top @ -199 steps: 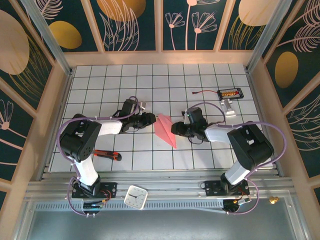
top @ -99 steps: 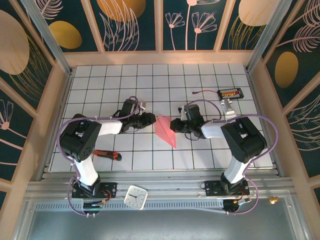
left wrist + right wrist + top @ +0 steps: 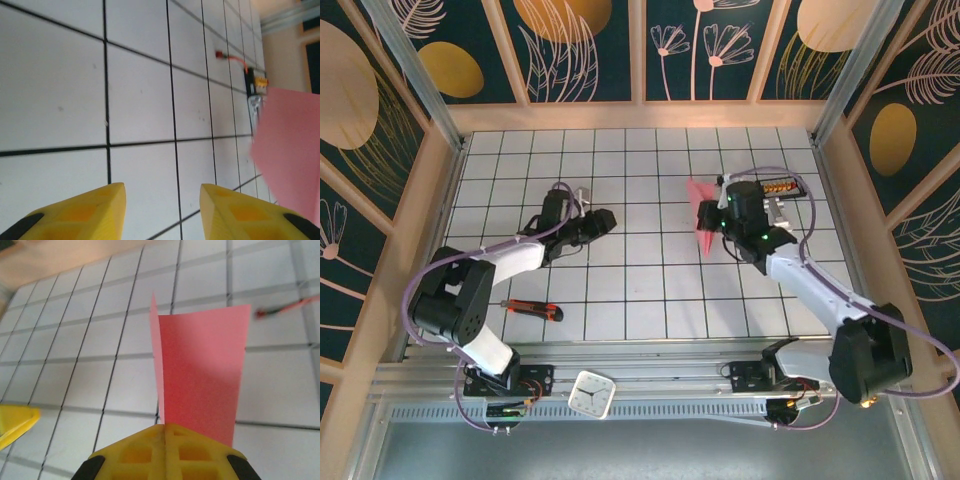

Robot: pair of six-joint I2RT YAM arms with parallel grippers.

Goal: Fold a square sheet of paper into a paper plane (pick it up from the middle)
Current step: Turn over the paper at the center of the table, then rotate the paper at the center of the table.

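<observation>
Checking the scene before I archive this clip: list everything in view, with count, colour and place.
Folded paper plane: one, salmon-pink, held off the table, right of centre.
Red-handled black tool: one, red and black, near left of the table.
Small square clock: one, white, on the metal rail at the near edge.
Connector board: one, black with yellow-orange parts, far right of the table.
Thin wire: one, red, left of the board.
Small pale object: one, whitish, beside the board; too blurred to identify.
Tiled table: one, white with a black grid.
Left gripper: one, yellow fingers, open and empty, left of centre.
Right gripper: one, yellow fingers, shut on the paper plane.
</observation>
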